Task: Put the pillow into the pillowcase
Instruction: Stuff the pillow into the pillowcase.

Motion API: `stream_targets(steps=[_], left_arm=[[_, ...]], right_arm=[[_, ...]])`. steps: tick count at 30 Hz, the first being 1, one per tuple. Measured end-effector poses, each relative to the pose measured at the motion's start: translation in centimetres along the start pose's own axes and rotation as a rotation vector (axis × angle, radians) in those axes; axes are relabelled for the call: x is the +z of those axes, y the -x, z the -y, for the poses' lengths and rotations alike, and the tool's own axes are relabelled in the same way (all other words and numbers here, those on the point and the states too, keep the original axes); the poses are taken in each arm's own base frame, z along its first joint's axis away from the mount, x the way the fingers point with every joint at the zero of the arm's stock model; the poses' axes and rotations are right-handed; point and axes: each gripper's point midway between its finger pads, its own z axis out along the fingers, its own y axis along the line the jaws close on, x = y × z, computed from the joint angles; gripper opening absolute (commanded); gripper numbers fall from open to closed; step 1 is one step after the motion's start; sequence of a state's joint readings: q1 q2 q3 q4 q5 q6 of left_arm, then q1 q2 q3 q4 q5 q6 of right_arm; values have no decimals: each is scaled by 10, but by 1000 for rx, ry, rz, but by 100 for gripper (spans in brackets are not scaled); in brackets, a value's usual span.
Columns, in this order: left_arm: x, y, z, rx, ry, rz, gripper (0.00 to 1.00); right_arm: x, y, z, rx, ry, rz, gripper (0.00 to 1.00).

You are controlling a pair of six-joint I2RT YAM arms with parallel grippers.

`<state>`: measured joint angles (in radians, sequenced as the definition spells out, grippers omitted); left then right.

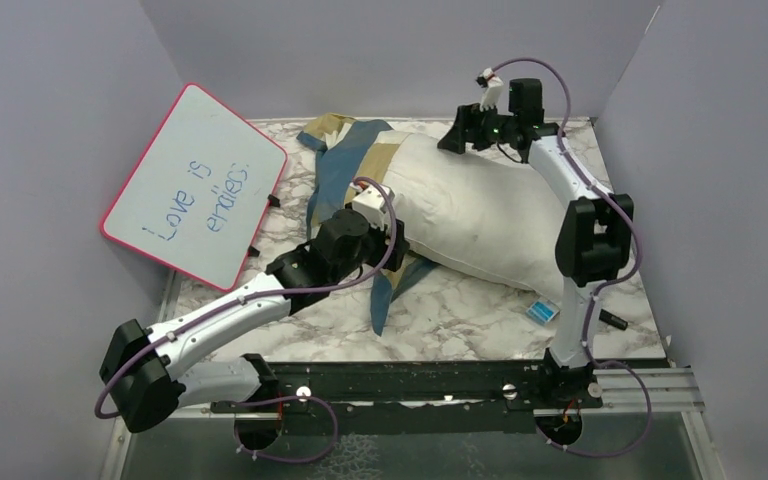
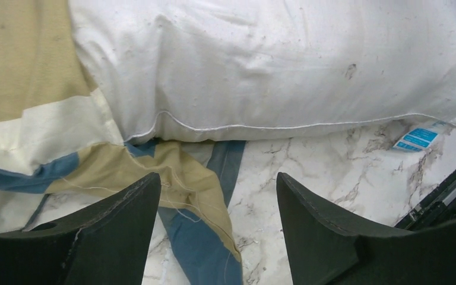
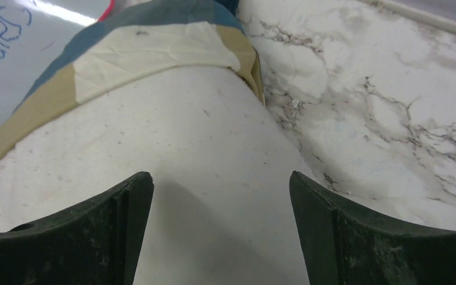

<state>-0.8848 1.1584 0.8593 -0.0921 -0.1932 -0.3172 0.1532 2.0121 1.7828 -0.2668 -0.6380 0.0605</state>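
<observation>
The white pillow [image 1: 480, 215] lies slantwise across the marble table, its blue tag [image 1: 543, 312] at the near right corner. Its far left end sits inside the blue, tan and cream checked pillowcase [image 1: 350, 150], whose loose edge trails out underneath toward the front. My left gripper [image 1: 400, 245] is open at the pillow's near left side. In its wrist view the pillowcase hem [image 2: 196, 196] lies below the parted fingers, and the pillow [image 2: 273, 65] beyond. My right gripper [image 1: 450, 135] is open over the pillow's far end, with the pillow [image 3: 202, 136] under the fingers and the pillowcase [image 3: 154, 50] ahead.
A pink-rimmed whiteboard [image 1: 195, 185] leans against the left wall. A small black piece [image 1: 612, 320] lies near the right arm's base. Grey walls close in three sides, and a black rail [image 1: 410, 385] runs along the front edge.
</observation>
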Motion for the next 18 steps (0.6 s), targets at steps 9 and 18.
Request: stream_targets(steps=[9, 18], left_arm=[[-7, 33, -60, -60, 123, 6, 70], [4, 91, -108, -57, 219, 45, 68]], right_arm=[[23, -68, -8, 52, 157, -137, 40], [3, -65, -77, -48, 217, -46, 1]])
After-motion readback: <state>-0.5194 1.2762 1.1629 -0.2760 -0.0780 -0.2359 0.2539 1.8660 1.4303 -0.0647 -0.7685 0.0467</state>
